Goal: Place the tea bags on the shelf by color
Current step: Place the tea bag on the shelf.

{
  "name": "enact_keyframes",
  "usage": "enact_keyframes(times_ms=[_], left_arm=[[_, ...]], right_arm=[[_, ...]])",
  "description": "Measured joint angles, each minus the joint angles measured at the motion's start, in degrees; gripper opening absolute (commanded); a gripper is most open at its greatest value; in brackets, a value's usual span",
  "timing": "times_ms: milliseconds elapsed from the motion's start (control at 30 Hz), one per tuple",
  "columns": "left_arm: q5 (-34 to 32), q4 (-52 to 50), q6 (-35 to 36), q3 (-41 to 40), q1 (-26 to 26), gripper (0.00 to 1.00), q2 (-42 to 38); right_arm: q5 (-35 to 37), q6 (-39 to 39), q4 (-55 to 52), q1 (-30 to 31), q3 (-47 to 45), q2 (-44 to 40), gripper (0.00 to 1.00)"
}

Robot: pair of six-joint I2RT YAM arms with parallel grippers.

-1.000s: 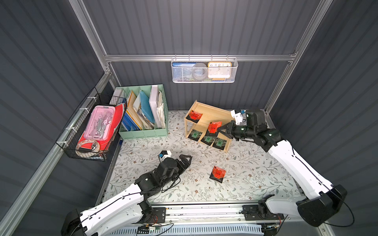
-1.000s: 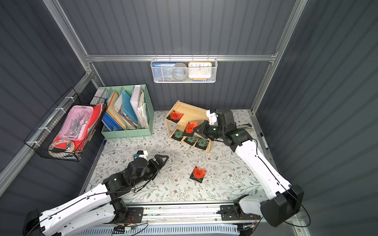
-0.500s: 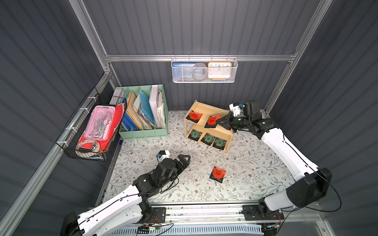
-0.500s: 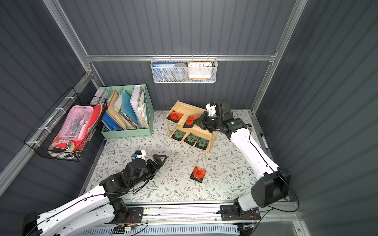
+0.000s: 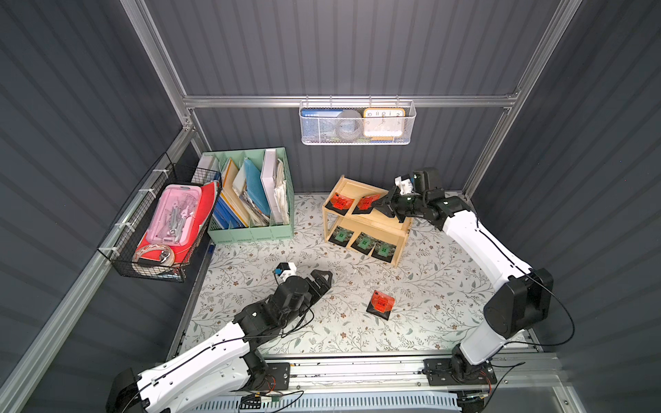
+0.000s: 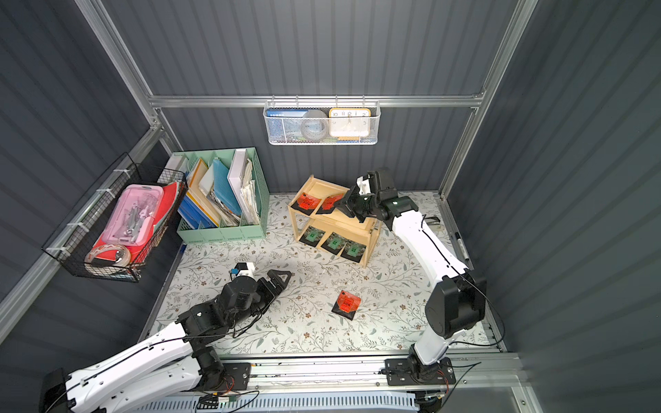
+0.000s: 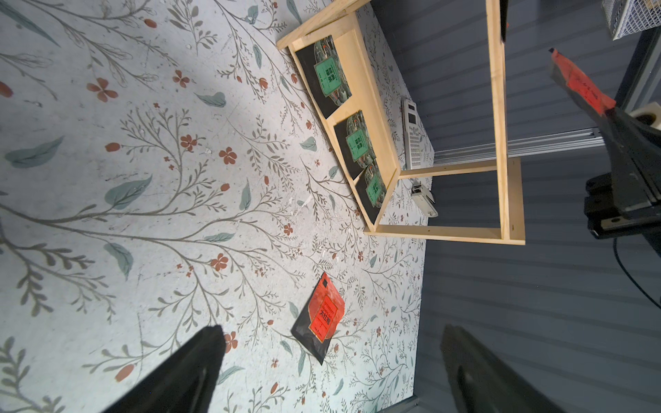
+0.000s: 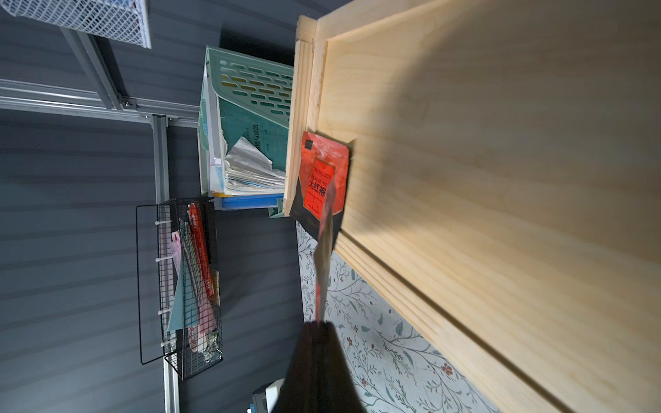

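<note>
Back of the floral mat (image 5: 429, 293), right of centre in both top views: shelf (image 5: 384, 224) (image 6: 348, 226), set at an angle to the wall. Upper tier: carries one red bag (image 5: 339, 203) flat near its left end, label up, one corner past the rim. Lower tier: holds three green bags (image 5: 364, 243) (image 6: 334, 243) in a row, flat, labels up, just beside one another. In from the right of frame, right gripper (image 5: 376, 205): pinches tight on the edge of a second red bag (image 5: 365, 203) and holds it over the upper tier, just right of the first. Same bag (image 7: 579, 85) in the left wrist view: stands apart from the top board. Same bag (image 8: 323, 257) in the right wrist view: shows edge-on, sticking out of the closed jaws. Lower right of centre: third red bag (image 5: 381, 304) (image 6: 347, 304), flat on the mat, label up, well apart from the shelf. Left of centre, low over the mat: left gripper (image 5: 323, 279), jaws spread wide, nothing between the fingers (image 7: 200, 361), pointed toward the third red bag. Left of the shelf against the wall: mint file box (image 5: 250, 234). Far left: black wire basket (image 5: 150, 268). Top centre on the rail: white mesh basket (image 5: 322, 132).
</note>
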Motion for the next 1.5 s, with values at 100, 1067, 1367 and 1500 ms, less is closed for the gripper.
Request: enact_keyframes(times_ms=[100, 1067, 1367, 1500], left_arm=[[0.0, -0.2, 0.0, 0.0, 0.0, 1.00, 0.0], [-2.2, -2.3, 0.0, 0.0, 0.0, 1.00, -1.0], [-2.2, -2.3, 0.0, 0.0, 0.0, 1.00, -1.2], [-2.2, -2.3, 0.0, 0.0, 0.0, 1.00, -1.2]], right_arm=[[0.0, 0.7, 0.5, -0.1, 0.9, 1.4, 0.00], [-1.0, 4.2, 0.8, -1.0, 1.6, 5.9, 0.00], [-2.3, 4.5, 0.5, -1.7, 1.6, 6.3, 0.15], [-2.6, 4.6, 0.2, -1.8, 1.6, 6.3, 0.23]])
